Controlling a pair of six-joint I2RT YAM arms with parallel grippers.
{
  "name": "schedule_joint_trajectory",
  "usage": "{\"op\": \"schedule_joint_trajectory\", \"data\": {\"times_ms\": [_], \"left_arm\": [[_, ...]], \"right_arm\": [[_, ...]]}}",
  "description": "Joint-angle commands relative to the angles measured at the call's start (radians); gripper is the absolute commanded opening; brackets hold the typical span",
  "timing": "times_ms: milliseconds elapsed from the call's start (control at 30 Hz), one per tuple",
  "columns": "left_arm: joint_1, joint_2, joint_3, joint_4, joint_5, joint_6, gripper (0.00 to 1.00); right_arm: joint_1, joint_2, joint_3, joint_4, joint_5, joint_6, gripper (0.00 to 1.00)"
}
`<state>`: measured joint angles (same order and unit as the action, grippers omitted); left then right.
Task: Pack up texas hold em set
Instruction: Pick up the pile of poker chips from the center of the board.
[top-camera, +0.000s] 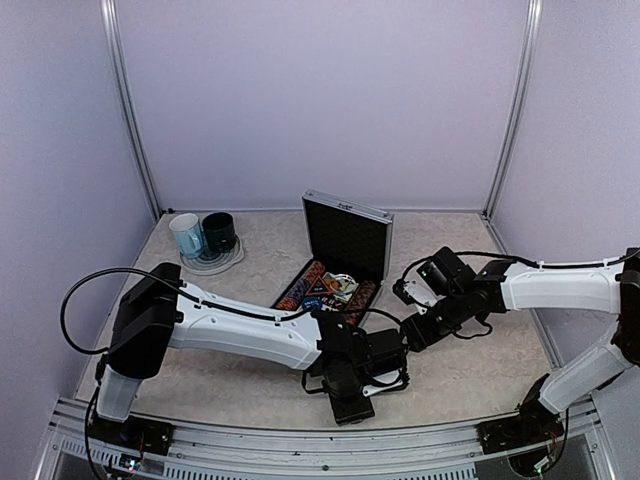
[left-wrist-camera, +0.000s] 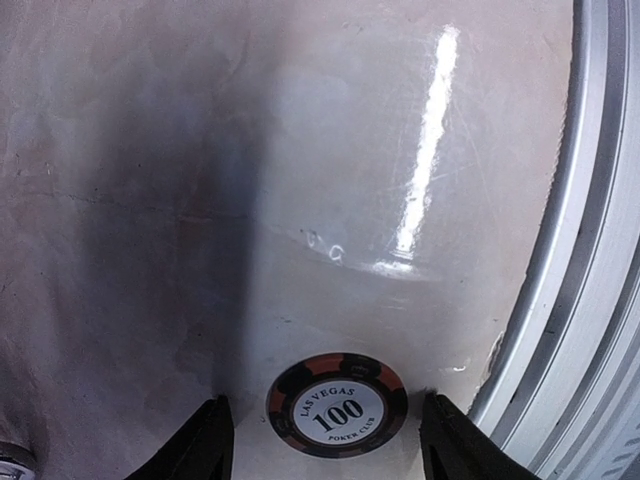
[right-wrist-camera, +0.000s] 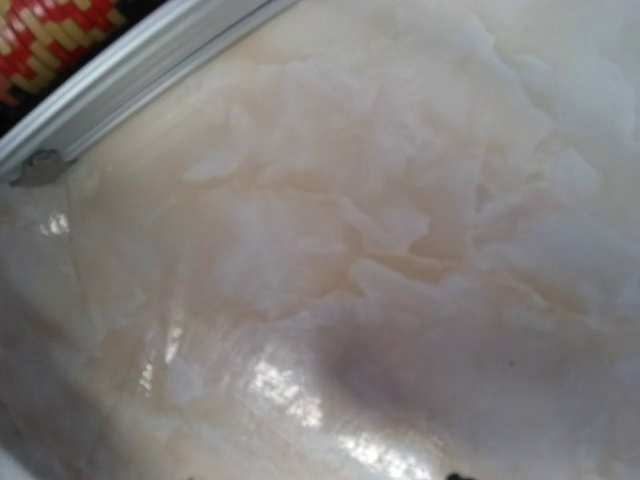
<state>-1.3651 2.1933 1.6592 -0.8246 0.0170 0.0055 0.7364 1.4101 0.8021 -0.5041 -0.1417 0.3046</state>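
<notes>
The chip (left-wrist-camera: 337, 405) is lying flat and face up on the counter (left-wrist-camera: 200, 150). The left jaws are standing open around it, one finger at its 9 o'clock and one at its 3 o'clock, neither touching.

I am judging the pinch itself to be the main risk. The chip is thin and the counter is looking glossy, so fingers closing too high may be catching only the rim and flicking it out (or skating over it). If it shoots toward 3 o'clock, the rail (left-wrist-camera: 590, 250) is sitting just beside it, with grooves that could be trapping it. Fingers closing too low may be scraping the counter instead.

The case (top-camera: 345, 240) is sitting open at mid-counter with its lid upright at 12 o'clock, chip rows (top-camera: 300, 287) and cards (top-camera: 340, 285) showing inside. The chip is lying at about 6 o'clock from the case, hidden from above under the left arm (top-camera: 250, 335).

The right arm (top-camera: 555, 285) is reaching in at the case's 3 o'clock, near the left wrist, so a lift toward the case may be brushing it. The right jaws are barely showing in their own camera, which is seeing mostly counter and the case rim (right-wrist-camera: 130, 80), but they are part open.

The mugs (top-camera: 205, 235) are standing at the case's 9 o'clock, well apart.
</notes>
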Motion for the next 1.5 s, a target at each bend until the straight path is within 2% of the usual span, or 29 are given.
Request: {"op": "schedule_joint_trajectory", "data": {"times_ms": [0,433,900,1167,1467], "left_arm": [[-0.015,0.048,0.004,-0.031,-0.046,-0.028,0.63],[-0.028,0.067,0.015,-0.04,-0.071,-0.04,0.57],[-0.006,0.035,-0.015,-0.003,-0.04,-0.026,0.41],[0.0,0.008,-0.025,0.021,-0.052,-0.017,0.4],[0.028,-0.04,-0.043,0.066,-0.04,-0.009,0.44]], "right_arm": [[0.0,0.01,-0.014,0.018,-0.016,-0.007,0.53],[0.001,0.012,-0.015,0.017,-0.021,-0.013,0.53],[0.013,-0.013,-0.018,0.013,-0.005,-0.008,0.52],[0.015,-0.005,-0.019,0.017,-0.013,-0.006,0.53],[0.015,-0.009,-0.015,0.023,0.004,0.008,0.52]]}}
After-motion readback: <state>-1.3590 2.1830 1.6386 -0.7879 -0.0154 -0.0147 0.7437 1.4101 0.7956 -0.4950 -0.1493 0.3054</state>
